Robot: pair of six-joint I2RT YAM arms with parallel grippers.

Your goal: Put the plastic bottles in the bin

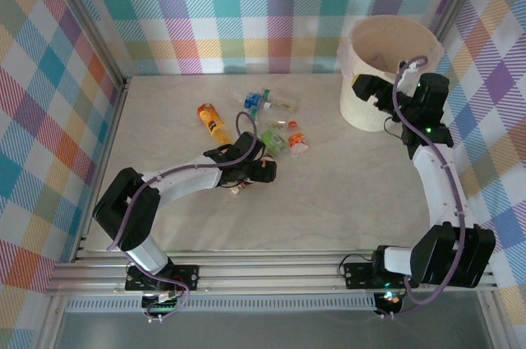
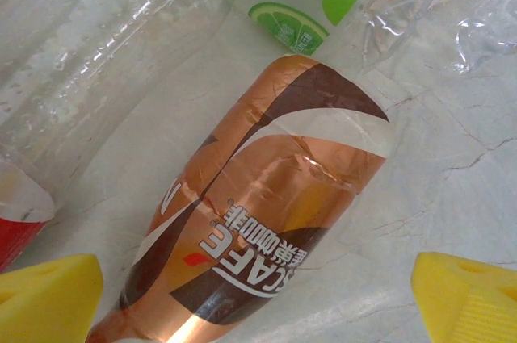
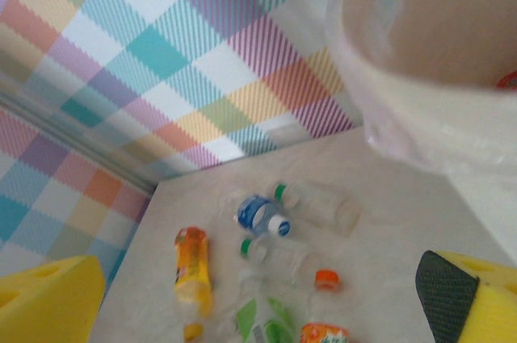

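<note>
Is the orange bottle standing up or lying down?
Lying down. The orange bottle lies flat on its side on the table, outside the bin.

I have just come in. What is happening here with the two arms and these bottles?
The left gripper hangs open over a copper-brown coffee bottle lying on the table, one finger at each side, not gripping it. The right gripper is open and empty beside the bin. Several other plastic bottles, among them an orange bottle, lie on the table, not yet binned.
</note>
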